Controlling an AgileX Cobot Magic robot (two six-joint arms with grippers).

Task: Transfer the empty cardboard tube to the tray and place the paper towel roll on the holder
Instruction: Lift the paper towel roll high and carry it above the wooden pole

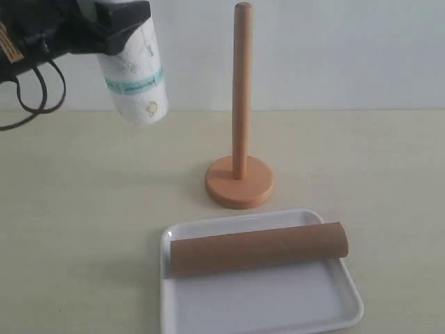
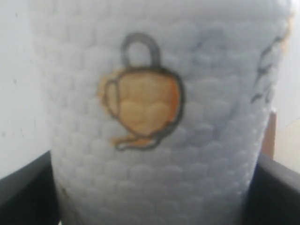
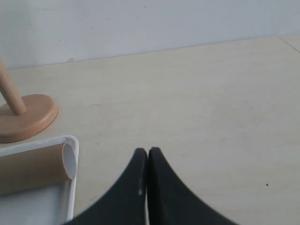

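The empty cardboard tube lies across the far part of the white tray; its open end shows in the right wrist view. High at the upper left, my left gripper is shut on the paper towel roll, which hangs tilted in the air, left of the holder's dowel and above the table. The roll fills the left wrist view between the dark fingers. The wooden holder stands bare behind the tray. My right gripper is shut and empty, low over the table to the right of the tray.
A pale wooden table spreads under everything, with a white wall behind it. Black cables hang from the left arm at the far left edge.
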